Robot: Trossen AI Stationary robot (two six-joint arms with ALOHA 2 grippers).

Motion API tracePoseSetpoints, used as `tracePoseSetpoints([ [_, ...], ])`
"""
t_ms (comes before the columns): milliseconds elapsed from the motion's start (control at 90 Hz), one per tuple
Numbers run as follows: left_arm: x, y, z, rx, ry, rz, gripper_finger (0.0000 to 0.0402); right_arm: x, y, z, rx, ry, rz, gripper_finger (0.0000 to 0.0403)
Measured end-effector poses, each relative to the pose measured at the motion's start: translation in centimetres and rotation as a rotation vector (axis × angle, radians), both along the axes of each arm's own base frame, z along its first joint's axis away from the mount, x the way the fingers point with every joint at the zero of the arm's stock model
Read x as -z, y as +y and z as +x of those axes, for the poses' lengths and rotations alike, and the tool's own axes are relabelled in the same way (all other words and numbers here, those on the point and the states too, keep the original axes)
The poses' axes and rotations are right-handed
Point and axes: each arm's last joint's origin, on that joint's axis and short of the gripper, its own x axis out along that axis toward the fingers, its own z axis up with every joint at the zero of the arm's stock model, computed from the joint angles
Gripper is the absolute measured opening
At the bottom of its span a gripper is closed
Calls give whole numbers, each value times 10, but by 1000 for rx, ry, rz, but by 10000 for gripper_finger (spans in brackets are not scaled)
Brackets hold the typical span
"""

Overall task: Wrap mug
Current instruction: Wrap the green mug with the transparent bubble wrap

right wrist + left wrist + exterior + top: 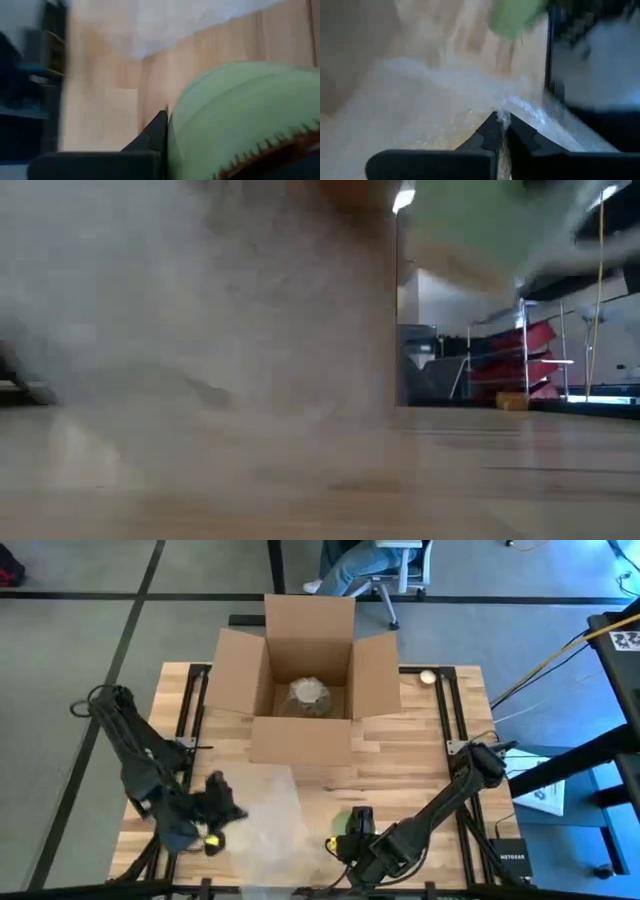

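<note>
So the small round green mug [343, 823] is up in the right gripper [350, 830], at the near edge of the wooden slat table [420, 755], a bit right of centre. In the right wrist view the mug's green wall [235, 125] fills the lower right of the frame and sits pressed right against one dark finger [156, 134], so that gripper is clamped on it. The low view shows the green underside [470, 225] hanging clear above the tabletop, so it's lifted, not resting.

The left gripper [212, 830] is over at the near left, and its two fingertips [490, 131] are pinched tight together on the edge of the clear crinkly bubble-wrap sheet [265, 815]. That sheet is partly raised off the table between the two grippers, with the mug just off its right edge. From the left wrist camera you can see the mug [512, 17] out past the far side of the sheet.

Further back, the open brown cardboard box [305, 680] sits at the far middle of the table with a crumpled clear bundle [310, 695] inside it.
</note>
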Motion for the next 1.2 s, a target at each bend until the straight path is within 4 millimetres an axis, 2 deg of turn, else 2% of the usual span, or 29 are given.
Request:
tracePoseSetpoints([
  [67, -11, 11, -7, -38, -71, 12, 0, -20, 3, -3, -22, -67, 11, 17],
  [122, -18, 17, -11, -58, -117, 27, 0, -27, 6, -1, -41, -114, 20, 17],
  [356, -45, 19, -8, -55, -328, 29, 0, -19, 19, 17, -110, -228, 69, 17],
  [522, -40, 22, -4, -79, -300, 42, 0, -11, 27, 21, -137, -241, 77, 17],
  [722, -34, 30, 2, -151, -263, 50, 0, -18, 43, 5, -218, -199, 202, 17],
  [867, -32, 37, 8, -215, -273, 63, 0, -21, 55, 7, -279, -280, 228, 17],
  [1044, -32, 43, 12, -249, -272, 70, 0, 2, 47, 24, -184, -314, 55, 17],
  [1111, -32, 43, 12, -238, -266, 65, 0, 15, 39, 23, -126, -210, 33, 17],
  [1200, -32, 42, 12, -218, -256, 54, 0, 28, 29, 10, -61, -4, 0, 17],
])
